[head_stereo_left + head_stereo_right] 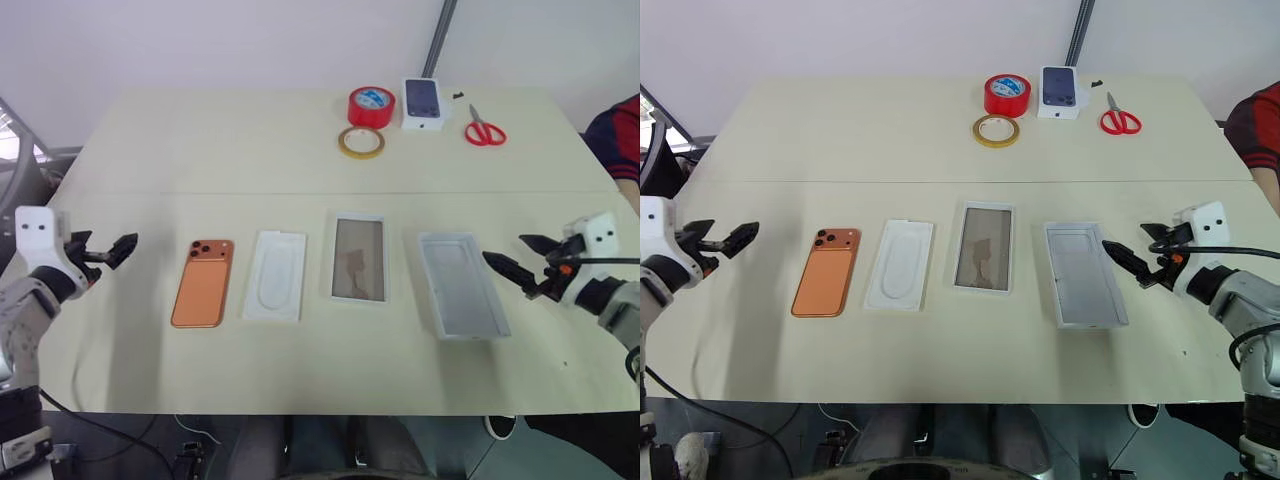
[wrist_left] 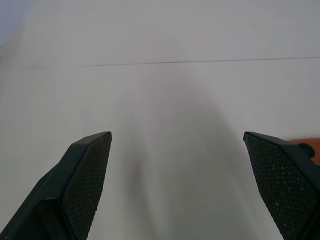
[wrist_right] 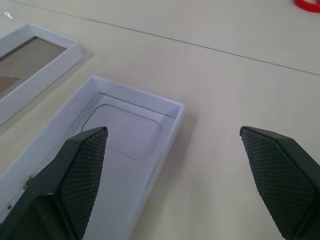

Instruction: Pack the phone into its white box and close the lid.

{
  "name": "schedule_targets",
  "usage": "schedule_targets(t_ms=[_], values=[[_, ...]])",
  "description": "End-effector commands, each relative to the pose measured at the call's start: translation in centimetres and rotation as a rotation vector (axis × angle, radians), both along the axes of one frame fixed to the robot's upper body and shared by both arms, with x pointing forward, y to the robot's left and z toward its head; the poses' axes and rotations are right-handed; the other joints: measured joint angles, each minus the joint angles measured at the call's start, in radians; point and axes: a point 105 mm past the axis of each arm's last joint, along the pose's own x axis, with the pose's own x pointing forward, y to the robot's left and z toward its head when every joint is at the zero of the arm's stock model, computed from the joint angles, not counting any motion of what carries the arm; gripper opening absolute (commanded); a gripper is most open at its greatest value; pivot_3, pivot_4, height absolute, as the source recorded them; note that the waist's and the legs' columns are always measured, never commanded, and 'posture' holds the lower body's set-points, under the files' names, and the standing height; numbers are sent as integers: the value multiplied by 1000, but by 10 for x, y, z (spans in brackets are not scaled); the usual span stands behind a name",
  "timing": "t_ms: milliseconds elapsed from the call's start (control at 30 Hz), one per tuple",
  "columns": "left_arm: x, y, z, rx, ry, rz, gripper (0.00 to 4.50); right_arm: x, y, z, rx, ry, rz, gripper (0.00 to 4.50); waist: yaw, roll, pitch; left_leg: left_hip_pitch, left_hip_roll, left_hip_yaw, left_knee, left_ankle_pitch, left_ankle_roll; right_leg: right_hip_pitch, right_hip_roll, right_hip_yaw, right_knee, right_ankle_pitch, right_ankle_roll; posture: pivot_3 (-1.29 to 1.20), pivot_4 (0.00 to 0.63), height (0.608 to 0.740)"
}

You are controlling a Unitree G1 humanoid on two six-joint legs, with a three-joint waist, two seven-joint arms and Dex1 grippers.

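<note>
Four flat pieces lie in a row on the pale matte table (image 1: 300,370), all between the two grippers and none touching another. Largest is the lid (image 1: 463,285), a shallow white cardboard rectangle with its pale grey hollow side up, just beside the right gripper (image 1: 520,259), whose textured black fingers (image 3: 75,180) stand wide apart and hold nothing. Next along, farther from that gripper, is the white box (image 1: 358,258), a thin-walled tray with a brownish glossy sheet in its floor. Then comes a flat white moulded insert (image 1: 275,276) with an oval recess, which sits between the box and the phone (image 1: 203,282). The phone, slim, orange and round-cornered, lies with its back up and its lens cluster at the far corner, nearest the left gripper (image 1: 108,252); that gripper hangs over bare table beside it, fingers spread and empty. Well beyond both grippers, at the table's far edge, sit a red tape roll (image 1: 371,106), a small white box (image 1: 423,104) with a dark phone picture, a thin yellowish tape ring (image 1: 361,142) and red-handled scissors (image 1: 484,130).
</note>
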Motion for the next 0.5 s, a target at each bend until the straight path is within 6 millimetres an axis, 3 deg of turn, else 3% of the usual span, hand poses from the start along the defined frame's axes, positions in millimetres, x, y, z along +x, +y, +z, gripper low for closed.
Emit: schedule_targets(t_ms=[33,367,500], values=[[1,-1,16,21,-48,-3,4422,1,10,15,-2,-63,35,4425,0,0,0,0,0,0,0,0,0,0,0,0,0,0,0,0,150,740],[5,-22,15,-6,-56,-54,4422,5,37,23,-4,-86,128,4425,0,0,0,0,0,0,0,0,0,0,0,0,0,0,0,0,150,740],[9,-57,12,-33,-45,-171,4422,3,80,28,-26,-100,290,4425,-1,0,0,0,0,0,0,0,0,0,0,0,0,0,0,0,150,740]])
